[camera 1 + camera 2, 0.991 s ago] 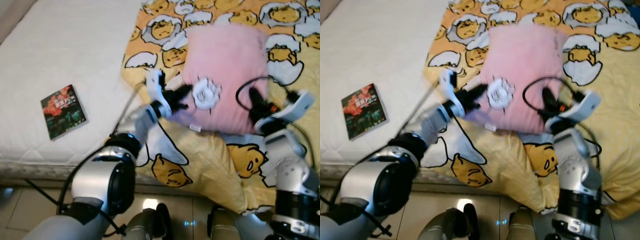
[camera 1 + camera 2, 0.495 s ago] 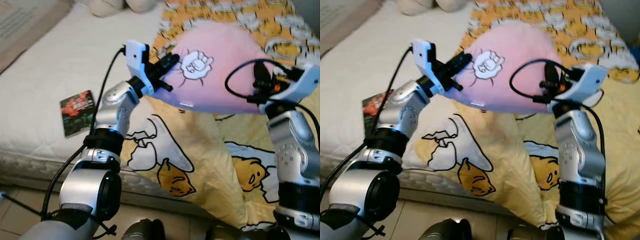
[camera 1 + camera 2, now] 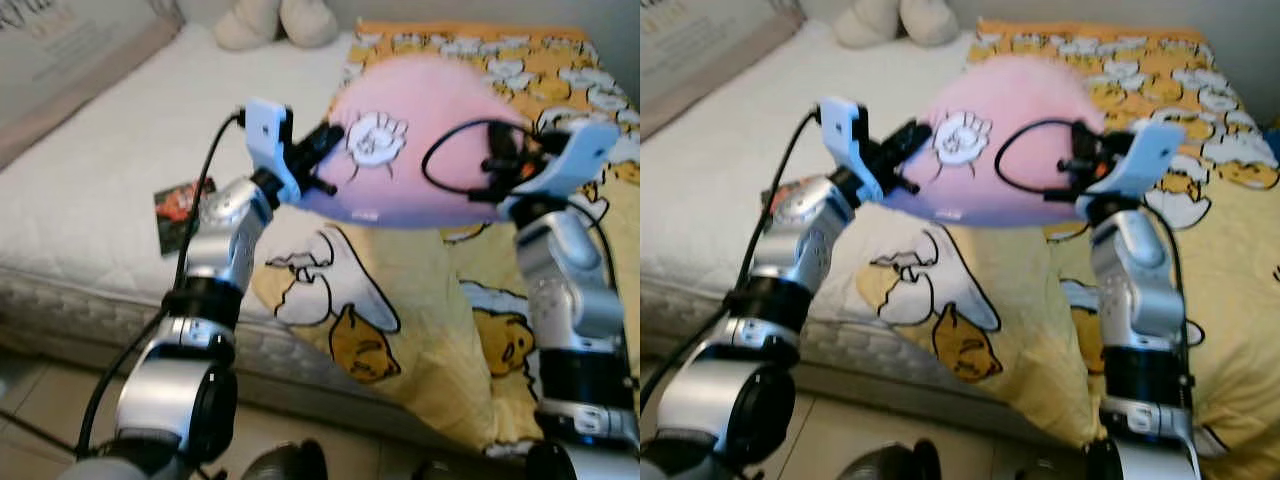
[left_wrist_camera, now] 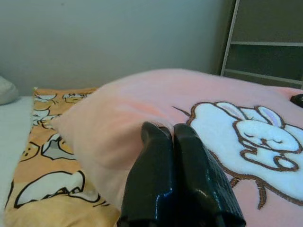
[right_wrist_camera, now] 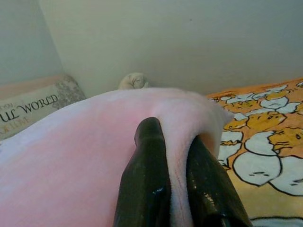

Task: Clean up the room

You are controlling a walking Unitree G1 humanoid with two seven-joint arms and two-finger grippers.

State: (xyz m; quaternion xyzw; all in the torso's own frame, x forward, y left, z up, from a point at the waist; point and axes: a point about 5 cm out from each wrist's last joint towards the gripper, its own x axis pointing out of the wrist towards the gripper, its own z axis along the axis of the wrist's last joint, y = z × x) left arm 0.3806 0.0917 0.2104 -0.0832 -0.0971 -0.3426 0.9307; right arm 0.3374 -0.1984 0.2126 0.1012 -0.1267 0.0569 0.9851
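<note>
**Pink pillow held up high by both grippers**

Up has gone the pink pillow (image 3: 425, 135): a second ago it lay flat on the yellow blanket (image 3: 420, 330), and now it hangs in the air above it, in the upper middle of the frame. The camera has tipped up too, so more of the far end of the bed (image 3: 110, 170) can be seen.

The left gripper (image 3: 322, 150) is pinching the left edge of the pillow, close to the white bunny patch (image 3: 375, 140). In the left wrist view its two black fingers (image 4: 156, 161) are pressed tight together with pillow cloth nipped at their tips. The right gripper (image 3: 497, 165) holds the right edge. In the right wrist view a fold of pink cloth sits between its fingers (image 5: 144, 161), so it is clamped on the pillow too.

The pillow's long side runs left to right across the picture, from one gripper to the other. Each arm holds one end, so neither is nearer. My guess is the pillow should go to the head of the bed, which is at the left of the frame, by the big cushion with writing. Both arms would have to move together to keep it level.

A small book (image 3: 180, 205) lies on the white sheet at middle left, well apart from the pillow
</note>
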